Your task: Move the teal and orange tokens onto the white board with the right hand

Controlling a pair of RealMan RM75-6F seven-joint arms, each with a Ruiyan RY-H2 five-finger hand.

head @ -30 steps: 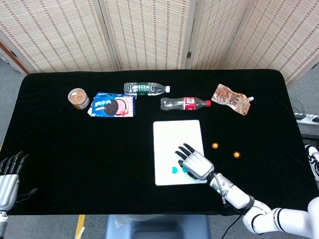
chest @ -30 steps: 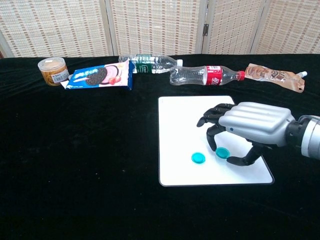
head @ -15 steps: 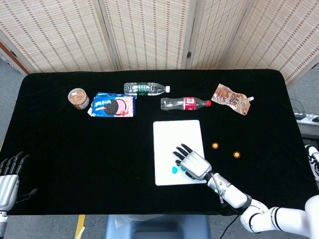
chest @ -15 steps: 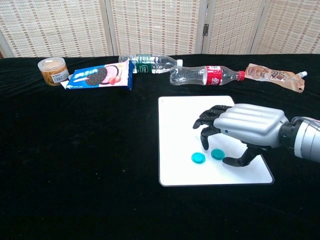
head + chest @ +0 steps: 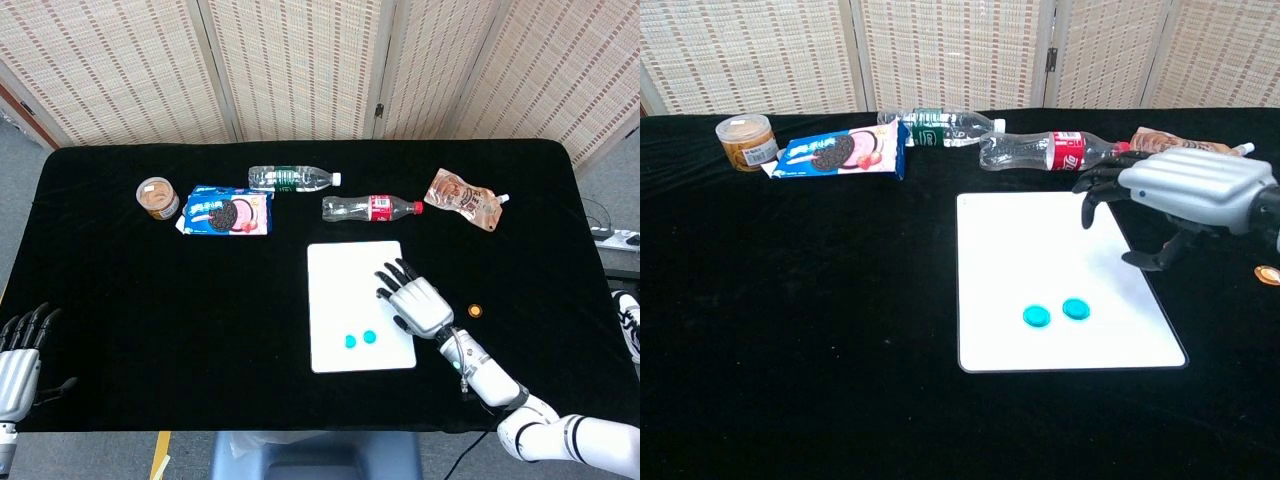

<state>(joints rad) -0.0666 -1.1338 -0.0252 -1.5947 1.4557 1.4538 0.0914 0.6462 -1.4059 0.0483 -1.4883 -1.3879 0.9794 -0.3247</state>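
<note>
Two teal tokens [image 5: 349, 341] [image 5: 370, 337] lie side by side near the front of the white board [image 5: 355, 280]; the chest view shows the same tokens [image 5: 1037, 316] [image 5: 1075, 309] on the board [image 5: 1020, 250]. My right hand [image 5: 415, 298] [image 5: 1180, 195] hovers over the board's right edge with fingers spread, holding nothing. One orange token [image 5: 475, 311] [image 5: 1268, 273] rests on the black cloth just right of that hand. A second orange token does not show; the hand covers that spot. My left hand [image 5: 20, 350] stays at the table's front left corner, fingers apart and empty.
Behind the board lie a cola bottle [image 5: 372, 208] [image 5: 1045, 150] and a green-label water bottle [image 5: 290, 179] [image 5: 940, 127]. A cookie pack [image 5: 227, 213] [image 5: 838, 152] and a small jar [image 5: 157, 197] [image 5: 746, 142] sit at the back left. A brown pouch [image 5: 464, 199] lies back right.
My right hand let go of the second teal token on the board, lifted, and moved back and to the right. Both teal tokens now lie uncovered.
</note>
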